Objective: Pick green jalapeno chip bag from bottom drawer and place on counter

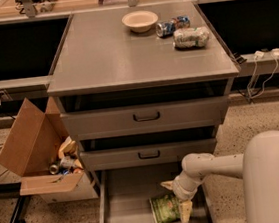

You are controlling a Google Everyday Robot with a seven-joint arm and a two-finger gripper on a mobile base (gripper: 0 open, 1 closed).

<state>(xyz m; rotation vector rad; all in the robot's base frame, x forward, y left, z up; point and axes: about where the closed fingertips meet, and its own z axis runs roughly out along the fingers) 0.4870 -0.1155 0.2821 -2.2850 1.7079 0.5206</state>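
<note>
three drawers: two drawers with black handles (pixel 146 117), closed, and one bottom drawer (pixel 125 210), open. in it lies one green jalapeno chip bag (pixel 165 210), with the one gripper (pixel 175 199) right at the bag. on the counter surface (pixel 113 56): one bowl (pixel 140 21), one blue can (pixel 170 26), one pale bag (pixel 190 37). one cardboard box (pixel 30 146) beside the cabinet.
</note>
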